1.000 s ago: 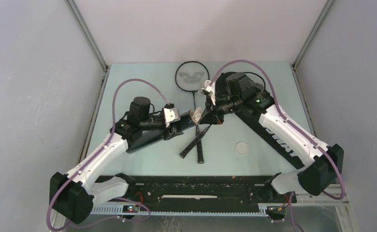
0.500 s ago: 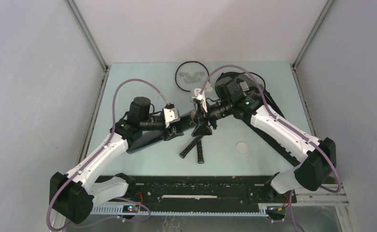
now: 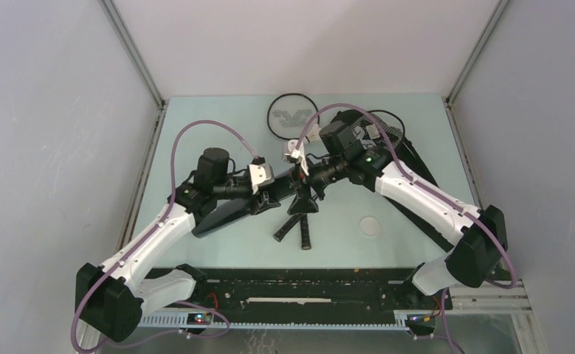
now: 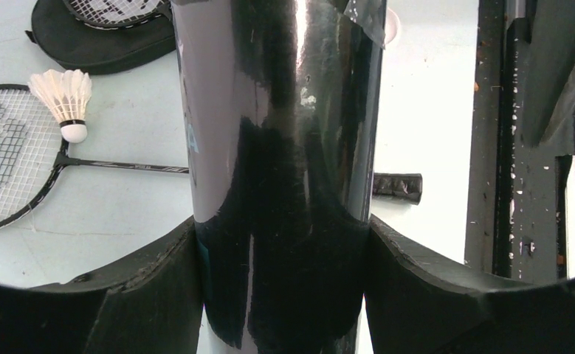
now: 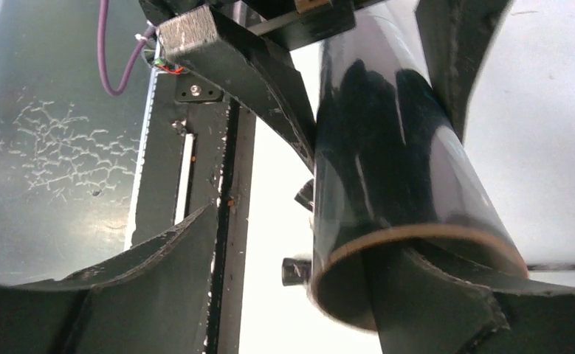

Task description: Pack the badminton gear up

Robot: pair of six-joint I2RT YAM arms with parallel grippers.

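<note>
My left gripper (image 3: pixel 269 196) (image 4: pixel 280 225) is shut on the long black tube (image 3: pixel 225 214) (image 4: pixel 280 110), which slants up to the right. Its open mouth (image 5: pixel 417 273) meets my right gripper (image 3: pixel 304 181) (image 5: pixel 303 236); those jaws stand wide open, with one finger (image 5: pixel 432 302) at the rim and nothing between them. One white shuttlecock (image 4: pixel 66 96) lies beside a racket's head (image 3: pixel 293 114) (image 4: pixel 4 162). Two racket handles (image 3: pixel 293 225) cross below the tube. The black bag (image 3: pixel 415 158) (image 4: pixel 100 40) lies under my right arm with the other racket's head (image 3: pixel 381 131) on it.
A small white round disc (image 3: pixel 370 225) lies on the table right of the handles. The black rail (image 3: pixel 299 284) at the arms' bases runs along the near edge. Frame posts and grey walls close in the table on three sides.
My right arm has swung left to the tube's mouth and its jaws have opened. The shuttlecock it held a second ago no longer shows. The left arm and tube have barely moved.
</note>
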